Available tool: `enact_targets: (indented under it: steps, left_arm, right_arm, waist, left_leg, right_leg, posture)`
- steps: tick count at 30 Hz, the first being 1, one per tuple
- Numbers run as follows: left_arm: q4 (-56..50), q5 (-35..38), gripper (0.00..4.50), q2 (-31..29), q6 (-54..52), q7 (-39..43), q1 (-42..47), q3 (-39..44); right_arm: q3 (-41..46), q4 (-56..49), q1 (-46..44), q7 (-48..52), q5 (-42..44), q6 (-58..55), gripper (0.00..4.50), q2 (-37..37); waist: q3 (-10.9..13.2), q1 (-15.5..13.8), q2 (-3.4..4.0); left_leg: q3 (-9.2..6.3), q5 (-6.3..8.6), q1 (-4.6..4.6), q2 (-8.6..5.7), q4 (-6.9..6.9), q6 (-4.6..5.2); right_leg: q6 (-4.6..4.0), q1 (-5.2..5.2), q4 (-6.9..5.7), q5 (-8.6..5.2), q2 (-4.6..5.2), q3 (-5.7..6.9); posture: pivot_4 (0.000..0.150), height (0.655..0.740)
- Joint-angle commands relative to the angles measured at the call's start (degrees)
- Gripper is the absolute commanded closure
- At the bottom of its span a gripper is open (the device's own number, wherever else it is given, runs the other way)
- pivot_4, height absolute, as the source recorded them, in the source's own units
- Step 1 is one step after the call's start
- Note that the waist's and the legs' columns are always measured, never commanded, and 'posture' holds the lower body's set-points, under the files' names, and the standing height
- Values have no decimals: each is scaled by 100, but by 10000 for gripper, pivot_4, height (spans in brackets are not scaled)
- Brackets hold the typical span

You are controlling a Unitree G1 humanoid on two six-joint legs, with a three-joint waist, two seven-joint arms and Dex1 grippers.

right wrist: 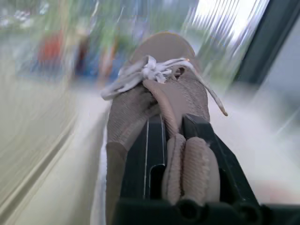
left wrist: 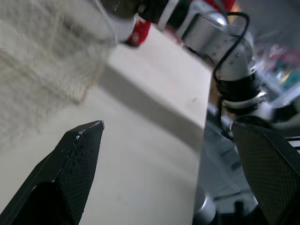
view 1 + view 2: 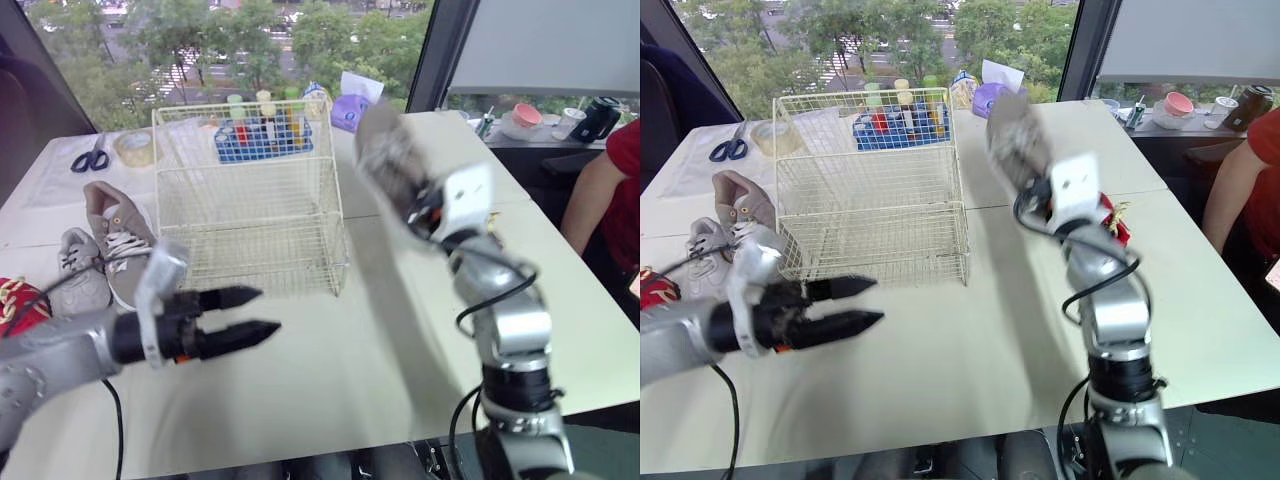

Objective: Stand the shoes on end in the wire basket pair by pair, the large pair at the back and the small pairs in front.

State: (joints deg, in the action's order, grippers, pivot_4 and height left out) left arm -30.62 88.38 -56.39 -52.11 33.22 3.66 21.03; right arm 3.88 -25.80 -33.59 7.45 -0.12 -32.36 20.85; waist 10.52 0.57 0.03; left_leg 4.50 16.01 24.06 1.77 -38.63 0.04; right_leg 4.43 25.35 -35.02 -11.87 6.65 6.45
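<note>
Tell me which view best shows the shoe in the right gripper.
The right wrist view: the taupe sneaker is close up, laces visible, pinched in the right gripper. The eye views show it from afar, raised right of the wire basket. The left wrist view may catch an edge.

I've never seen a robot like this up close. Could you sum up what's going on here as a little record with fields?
Right gripper: shut on the held taupe sneaker, raised to the right of the wire basket
Left gripper: open, holding nothing, over the table in front of the basket
Basket contents: no shoes in it yet
Waiting left of the basket: second taupe sneaker, small grey sneaker, red shoe
Bystander: person's red sleeve at the far right
</note>
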Motion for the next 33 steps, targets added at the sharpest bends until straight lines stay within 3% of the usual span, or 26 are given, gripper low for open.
enact_targets:
  steps: [1, 6, 10, 12, 15, 19, 25, 33]
  left_arm:
    - [547, 433, 0, -23, 83, -205, 676, 182]
    - [2011, 695, 0, 51, 152, -398, 2433, 200]
    - [3278, -222, 0, -186, 150, 300, 3687, -6]
    - [3937, -1041, 0, -368, 346, 969, 4234, -307]
    - [4782, -2065, 0, -371, 663, 1792, 4943, -772]
    - [5658, -2809, 0, -198, 823, 2586, 5884, -1003]
    - [6203, -3474, 0, 89, 641, 3533, 6806, -1184]
    - [6247, -4046, 0, 407, 377, 4184, 7236, -1337]
  right_arm:
    - [78, -795, -283, 134, -277, 515, 43669, 378]
    - [132, -723, -818, 1229, 25, 1652, 43669, 1289]
    - [-46, -492, -979, 2250, 395, 2722, 43669, 1745]
    - [-76, -285, -1099, 2596, 489, 3241, 43669, 1883]
    - [-156, -33, -1305, 2782, 560, 3609, 43669, 1845]
    - [-259, 113, -1421, 2921, 607, 3833, 43669, 1753]
    - [-406, 171, -1379, 3101, 621, 3996, 43669, 1678]
    - [-530, 378, -1476, 3119, 441, 4090, 43669, 1572]
  waist:
    - [-21, 1, -36]
    - [-12, 8, -58]
    - [-4, 45, -68]
    - [1, 45, -76]
    - [8, 25, -88]
    - [21, -8, -119]
    - [31, 14, -137]
    - [31, 19, -137]
  left_leg:
    - [1, -2, -12, -2, 20, -4]
    - [5, -7, -55, -10, 56, -14]
    - [7, -7, -65, -13, 54, -13]
    - [15, -8, -68, -12, 56, -15]
    - [22, -13, -69, -11, 55, -22]
    - [19, -13, -66, -11, 49, -23]
    - [23, -30, -61, -11, 47, -50]
    - [21, -31, -61, -10, 45, -52]
  right_leg:
    - [-2, -5, 1, -2, -1, 0]
    - [-6, -44, 14, -9, 0, 4]
    - [15, -52, 19, -21, -1, 3]
    - [16, -54, 16, -23, -7, 3]
    - [16, -55, 13, -23, -7, 4]
    - [15, -59, 12, -22, -6, 3]
    - [-1, -59, 6, -11, -4, 2]
    - [0, -57, 3, -12, -4, 1]
  posture:
    - [1500, 7400]
    - [1500, 7400]
    - [1500, 7400]
    - [1500, 7400]
    - [1500, 7400]
    - [1500, 7400]
    - [1500, 7400]
    - [1500, 7400]
